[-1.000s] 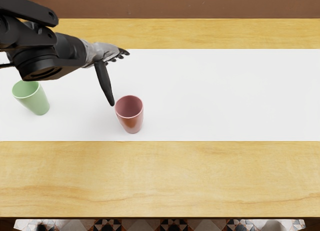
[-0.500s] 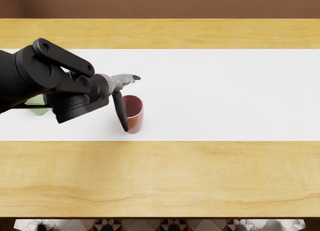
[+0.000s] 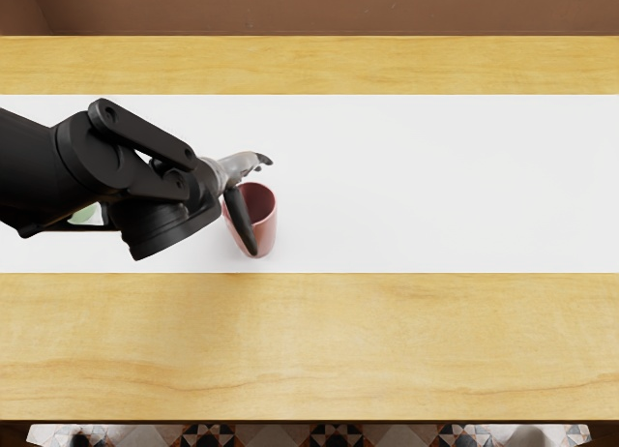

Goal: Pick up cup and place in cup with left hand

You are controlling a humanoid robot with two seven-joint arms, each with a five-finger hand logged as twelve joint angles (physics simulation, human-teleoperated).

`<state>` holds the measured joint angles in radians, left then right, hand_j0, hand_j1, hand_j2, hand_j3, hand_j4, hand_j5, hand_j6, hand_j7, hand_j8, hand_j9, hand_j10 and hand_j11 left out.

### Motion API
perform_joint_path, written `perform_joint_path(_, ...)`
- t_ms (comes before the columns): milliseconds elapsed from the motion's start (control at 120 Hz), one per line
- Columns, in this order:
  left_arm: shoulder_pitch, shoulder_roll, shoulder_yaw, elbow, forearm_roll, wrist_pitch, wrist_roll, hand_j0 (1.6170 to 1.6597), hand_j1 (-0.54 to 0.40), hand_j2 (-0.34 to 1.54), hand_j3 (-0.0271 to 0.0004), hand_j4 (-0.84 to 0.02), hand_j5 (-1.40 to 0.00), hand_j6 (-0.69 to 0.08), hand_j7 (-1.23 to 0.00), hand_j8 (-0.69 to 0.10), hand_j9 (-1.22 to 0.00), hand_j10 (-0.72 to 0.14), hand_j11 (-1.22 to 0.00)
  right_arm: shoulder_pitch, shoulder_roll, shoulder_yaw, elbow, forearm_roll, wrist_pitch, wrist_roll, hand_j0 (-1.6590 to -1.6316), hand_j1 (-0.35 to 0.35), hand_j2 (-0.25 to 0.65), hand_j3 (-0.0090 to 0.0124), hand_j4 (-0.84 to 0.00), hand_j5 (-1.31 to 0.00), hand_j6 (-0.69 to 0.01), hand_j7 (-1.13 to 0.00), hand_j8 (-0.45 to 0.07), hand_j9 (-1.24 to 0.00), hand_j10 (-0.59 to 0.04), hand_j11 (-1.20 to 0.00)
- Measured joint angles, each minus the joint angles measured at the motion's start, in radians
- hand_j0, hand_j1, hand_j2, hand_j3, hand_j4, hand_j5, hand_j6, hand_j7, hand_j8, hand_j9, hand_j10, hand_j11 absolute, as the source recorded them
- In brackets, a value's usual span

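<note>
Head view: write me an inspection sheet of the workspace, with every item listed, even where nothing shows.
Surface: wood table with a white strip across it.
Job's things: pink cup upright on the strip; green cup mostly hidden by the left arm.
Clutter: nothing seen.
Grippers: left hand at the pink cup, fingers open, thumb overlapping the cup in view; contact cannot be told. Right hand not in view.
Cables: nothing seen.
Surroundings: brown wall beyond the table, patterned floor at the near edge.
</note>
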<state>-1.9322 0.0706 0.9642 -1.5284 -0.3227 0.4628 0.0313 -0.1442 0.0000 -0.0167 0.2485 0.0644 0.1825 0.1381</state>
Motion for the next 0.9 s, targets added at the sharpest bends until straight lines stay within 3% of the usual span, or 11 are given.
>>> perform_joint_path(133, 0.007, 0.000, 0.001, -0.001, -0.011, 0.003, 0.001, 1.6576, 0.200, 0.01, 0.0000, -0.100, -0.14, -0.100, -0.14, -0.100, -0.14, -0.100, -0.14, 0.000, 0.000, 0.000, 0.000, 0.000, 0.000, 0.000, -1.6581, -0.329, -0.004, 0.0000, -0.017, -0.02, -0.016, -0.02, -0.017, -0.02, -0.017, -0.02)
perform_joint_path(183, 0.007, 0.000, 0.001, -0.001, -0.016, 0.003, 0.001, 1.6581, 0.149, 0.02, 0.0000, -0.139, -0.19, -0.139, -0.19, -0.139, -0.19, -0.138, -0.19, 0.000, 0.000, 0.000, 0.000, 0.000, 0.000, 0.000, -1.6581, -0.329, -0.004, 0.0000, -0.017, -0.02, -0.016, -0.02, -0.017, -0.02, -0.017, -0.02)
perform_joint_path(367, 0.003, 0.004, 0.009, -0.001, -0.043, 0.002, 0.002, 1.6551, 0.165, -0.06, 0.0000, -0.250, -0.35, -0.251, -0.35, -0.252, -0.35, -0.253, -0.35, 0.000, 0.000, 0.000, 0.000, 0.000, 0.000, 0.000, -1.6581, -0.329, -0.004, 0.0000, -0.016, -0.02, -0.016, -0.02, -0.017, -0.02, -0.017, -0.02)
perform_joint_path(583, -0.014, 0.009, 0.009, -0.002, -0.109, -0.004, 0.002, 1.6567, -0.052, 0.05, 0.0000, -0.380, -0.51, -0.368, -0.51, -0.377, -0.52, -0.380, -0.52, 0.000, 0.000, 0.000, 0.000, 0.000, 0.000, 0.000, -1.6581, -0.329, -0.004, 0.0000, -0.017, -0.02, -0.016, -0.02, -0.017, -0.02, -0.017, -0.02)
perform_joint_path(692, -0.021, 0.017, 0.007, -0.002, -0.126, -0.009, 0.002, 1.6554, -0.076, 0.08, 0.0000, -0.442, -0.59, -0.329, -0.60, -0.326, -0.60, -0.432, -0.60, 0.000, 0.000, 0.000, 0.000, 0.000, 0.000, 0.000, -1.6581, -0.329, -0.004, 0.0000, -0.017, -0.02, -0.016, -0.02, -0.017, -0.02, -0.017, -0.02)
perform_joint_path(742, -0.044, 0.032, 0.007, -0.002, -0.130, -0.012, 0.002, 1.6551, -0.096, 0.10, 0.0000, -0.426, -0.63, -0.305, -0.63, -0.299, -0.63, -0.447, -0.63, 0.000, 0.000, 0.000, 0.000, 0.000, 0.000, 0.000, -1.6581, -0.329, -0.004, 0.0000, -0.017, -0.02, -0.016, -0.02, -0.017, -0.02, -0.017, -0.02)
perform_joint_path(833, -0.105, 0.087, 0.014, -0.003, -0.138, -0.027, 0.013, 1.6543, -0.103, 0.11, 0.0000, -0.369, -0.68, -0.284, -0.68, -0.278, -0.66, -0.451, -0.66, 0.000, 0.000, 0.000, 0.000, 0.000, 0.000, 0.000, -1.6581, -0.329, -0.004, 0.0000, -0.017, -0.02, -0.016, -0.02, -0.017, -0.02, -0.017, -0.02)
perform_joint_path(900, -0.162, 0.148, 0.047, -0.003, -0.139, -0.055, 0.028, 1.6542, -0.114, 0.11, 0.0000, -0.375, -0.70, -0.264, -0.70, -0.267, -0.68, -0.437, -0.68, 0.000, 0.000, 0.000, 0.000, 0.000, 0.000, 0.000, -1.6581, -0.329, -0.004, 0.0000, -0.017, -0.02, -0.016, -0.02, -0.017, -0.02, -0.017, -0.02)
